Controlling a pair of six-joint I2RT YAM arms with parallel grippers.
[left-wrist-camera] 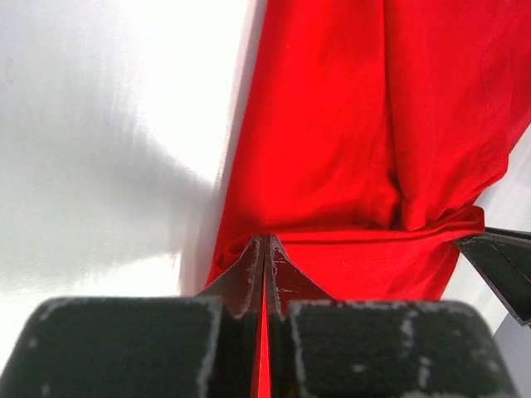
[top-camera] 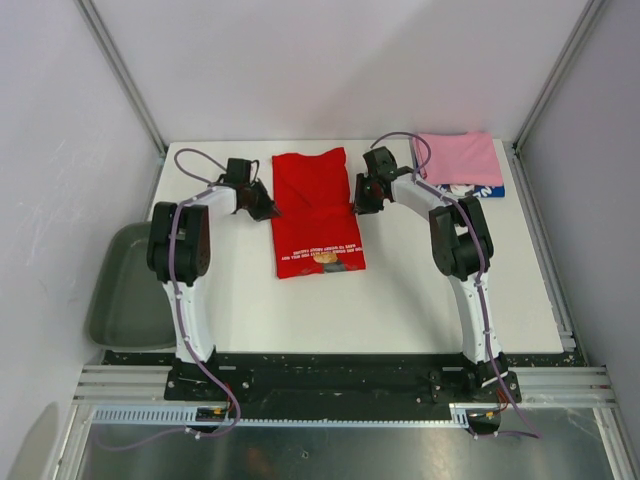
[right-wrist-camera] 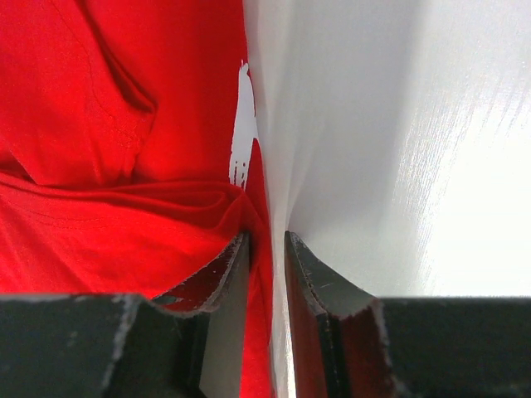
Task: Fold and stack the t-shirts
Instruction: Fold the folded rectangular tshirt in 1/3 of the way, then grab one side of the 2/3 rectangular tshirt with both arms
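Worktop [top-camera: 400, 300], glossy white between pale walls, holds a red t-shirt [top-camera: 315, 210] mid-far; left gripper [top-camera: 268, 210] and right gripper [top-camera: 361, 204] are at its side edges, jaws narrow. Pink t-shirt [top-camera: 458, 158] lies in the far right corner.

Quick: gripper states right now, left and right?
Left gripper: closed on the red t-shirt edge.
Right gripper: jaws slightly apart around that shirt's other edge; grip cannot be told.

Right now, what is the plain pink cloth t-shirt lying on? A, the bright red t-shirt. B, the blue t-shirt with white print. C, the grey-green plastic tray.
B: the plain pink t-shirt lies at the far right atop the blue t-shirt with white print, whose edge shows beneath it.
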